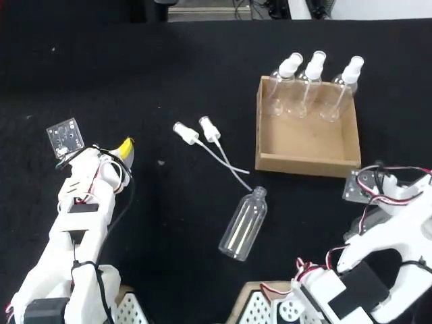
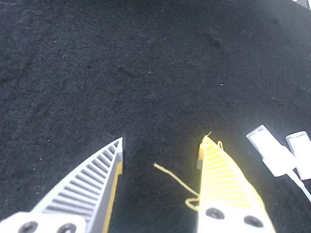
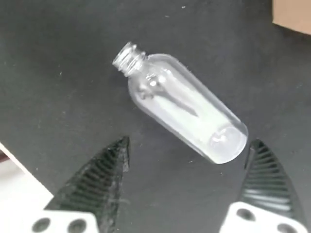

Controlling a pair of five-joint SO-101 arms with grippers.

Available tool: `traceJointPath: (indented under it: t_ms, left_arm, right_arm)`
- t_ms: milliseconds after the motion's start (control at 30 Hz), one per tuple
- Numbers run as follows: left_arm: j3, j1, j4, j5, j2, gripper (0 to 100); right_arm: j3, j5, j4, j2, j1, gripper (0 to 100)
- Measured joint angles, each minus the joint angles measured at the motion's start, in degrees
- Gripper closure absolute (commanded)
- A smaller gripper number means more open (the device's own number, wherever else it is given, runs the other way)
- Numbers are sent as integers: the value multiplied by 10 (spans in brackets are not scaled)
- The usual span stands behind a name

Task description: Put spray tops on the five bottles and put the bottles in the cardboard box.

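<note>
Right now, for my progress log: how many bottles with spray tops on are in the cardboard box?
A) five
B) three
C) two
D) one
B: three capped bottles sit along the far wall of the cardboard box, while two uncapped bottles lie outside it.

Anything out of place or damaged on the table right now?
Two uncapped bottles lie on their sides on the table, one near two loose spray tops. A frayed yellow thread hangs off the yellow finger of the left gripper. Three capped bottles sit in the cardboard box; five bottles total.
</note>
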Motion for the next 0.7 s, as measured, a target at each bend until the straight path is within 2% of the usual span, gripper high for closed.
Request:
traceJointPath:
  t_ms: [233, 700]
  left_arm:
    - [0, 0, 0, 0, 0, 755]
    - [0, 0, 0, 0, 0, 755]
  right_arm:
    - [0, 67, -14, 0, 31, 656]
    - [135, 73, -200, 0, 36, 656]
